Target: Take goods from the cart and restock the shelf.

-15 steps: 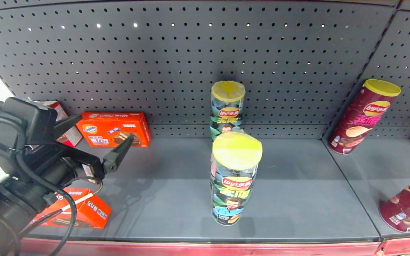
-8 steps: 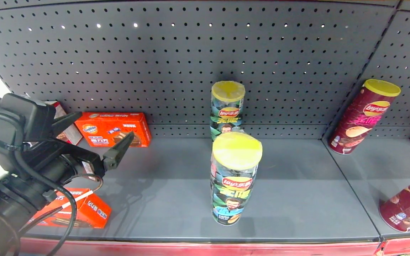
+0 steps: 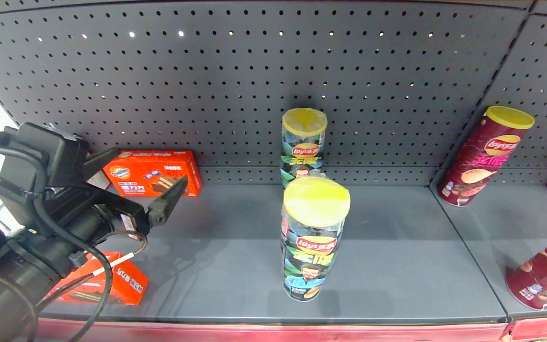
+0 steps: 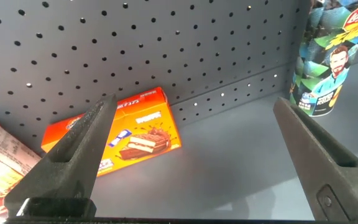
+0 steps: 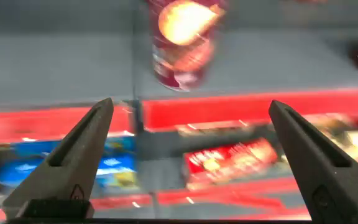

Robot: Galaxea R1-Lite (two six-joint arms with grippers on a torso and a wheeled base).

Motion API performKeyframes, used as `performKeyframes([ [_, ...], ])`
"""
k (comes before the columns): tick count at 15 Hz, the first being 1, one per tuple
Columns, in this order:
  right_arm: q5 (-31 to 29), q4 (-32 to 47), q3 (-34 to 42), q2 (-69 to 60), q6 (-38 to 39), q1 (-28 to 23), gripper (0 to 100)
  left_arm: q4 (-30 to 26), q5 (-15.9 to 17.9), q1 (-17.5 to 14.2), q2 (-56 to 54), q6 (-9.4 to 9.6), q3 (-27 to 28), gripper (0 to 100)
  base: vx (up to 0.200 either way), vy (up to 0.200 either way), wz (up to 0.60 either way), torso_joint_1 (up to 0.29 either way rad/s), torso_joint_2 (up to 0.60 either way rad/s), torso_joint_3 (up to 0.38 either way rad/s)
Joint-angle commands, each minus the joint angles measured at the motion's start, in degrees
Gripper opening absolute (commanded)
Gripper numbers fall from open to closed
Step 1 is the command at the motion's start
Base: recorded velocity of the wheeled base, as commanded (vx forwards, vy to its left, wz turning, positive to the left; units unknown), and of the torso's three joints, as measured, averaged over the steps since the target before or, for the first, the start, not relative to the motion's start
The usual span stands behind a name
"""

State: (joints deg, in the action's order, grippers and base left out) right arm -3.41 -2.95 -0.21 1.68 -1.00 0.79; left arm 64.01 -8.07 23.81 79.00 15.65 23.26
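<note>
Left end effector (image 3: 146,168), fingers apart and empty, hung above the shelf (image 3: 397,266) near an orange box (image 3: 152,161). Right end effector (image 5: 190,104) likewise stood apart, empty.

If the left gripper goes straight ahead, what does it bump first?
The left gripper would probably hit the pegboard back wall, right beside the orange box; depth is unclear.

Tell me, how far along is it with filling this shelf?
Partly done, it seems: the front chip can, the back chip can, the rear orange box and the front orange box sit on the shelf. Nothing is in hand: the left tool hovers open and empty; the right tool is open and empty too. Bare shelf space suggests more goods remain.
</note>
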Motion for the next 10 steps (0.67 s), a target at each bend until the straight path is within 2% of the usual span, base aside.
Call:
performKeyframes([
  [1, 4.29, 0.75, 0.21, -1.68, -0.76, -0.79, 100, 0.06, -0.02, 0.10, 0.37, -0.01, 0.12, 100, 0.000, 0.000, 0.00, 0.000, 0.00, 0.000],
  [2, 4.03, 2.86, 0.21, -1.68, -0.76, -0.79, 100, 0.06, -0.02, 0.10, 0.37, -0.01, 0.12, 100, 0.000, 0.000, 0.00, 0.000, 0.00, 0.000],
  [3, 0.07, 3.48, 0.03, -1.59, 1.79, -1.06, 100, 0.06, -0.02, 0.19, 0.28, -0.10, 0.03, 100, 0.000, 0.000, 0.00, 0.000, 0.00, 0.000],
  [4, -0.63, 3.57, 0.03, -1.51, 1.70, -1.06, 100, 0.24, 0.07, 0.63, 0.19, -0.10, 0.12, 100, 0.000, 0.000, 0.00, 0.000, 0.00, 0.000],
  [8, -0.37, 3.13, 0.21, -1.68, 1.00, -0.79, 100, -0.03, 0.86, 0.63, -2.09, -0.18, -0.58, 100, 0.000, 0.000, 0.00, 0.000, 0.00, 0.000],
  [10, -0.37, 3.13, 0.21, -1.68, 1.00, -0.79, 100, -0.64, 0.86, 0.71, -8.07, -0.45, -3.84, 100, 0.000, 0.000, 0.00, 0.000, 0.00, 0.000],
])
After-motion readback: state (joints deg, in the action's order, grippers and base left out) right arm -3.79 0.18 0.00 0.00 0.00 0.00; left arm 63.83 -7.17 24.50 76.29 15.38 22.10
